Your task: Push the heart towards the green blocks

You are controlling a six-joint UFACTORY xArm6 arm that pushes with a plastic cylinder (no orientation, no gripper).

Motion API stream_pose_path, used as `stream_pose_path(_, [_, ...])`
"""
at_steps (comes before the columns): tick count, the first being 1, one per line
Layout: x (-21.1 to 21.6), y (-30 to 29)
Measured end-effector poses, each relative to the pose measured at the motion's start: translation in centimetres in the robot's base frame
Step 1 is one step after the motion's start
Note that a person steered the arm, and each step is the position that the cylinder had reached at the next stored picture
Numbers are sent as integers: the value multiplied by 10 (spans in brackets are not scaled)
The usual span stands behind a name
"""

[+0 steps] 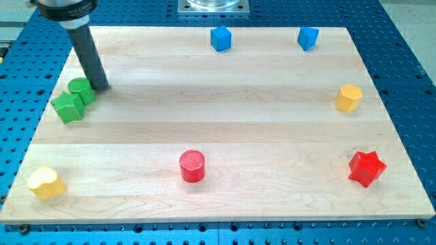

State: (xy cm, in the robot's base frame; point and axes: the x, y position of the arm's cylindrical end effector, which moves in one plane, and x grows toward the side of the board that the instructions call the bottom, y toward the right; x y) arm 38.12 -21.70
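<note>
A yellow heart lies at the view's bottom left corner of the wooden board. A green star and a green cylinder sit touching each other near the view's left edge, well above the heart. My tip rests on the board just right of the green cylinder, almost touching it, far above the heart.
A red cylinder stands at the bottom middle, a red star at the bottom right. A yellow hexagon sits at the right edge. Two blue blocks lie along the top edge.
</note>
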Motion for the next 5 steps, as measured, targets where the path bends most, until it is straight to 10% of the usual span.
stream_pose_path(2, [91,97])
stream_pose_path(3, [184,100])
stream_pose_path(5, [236,54])
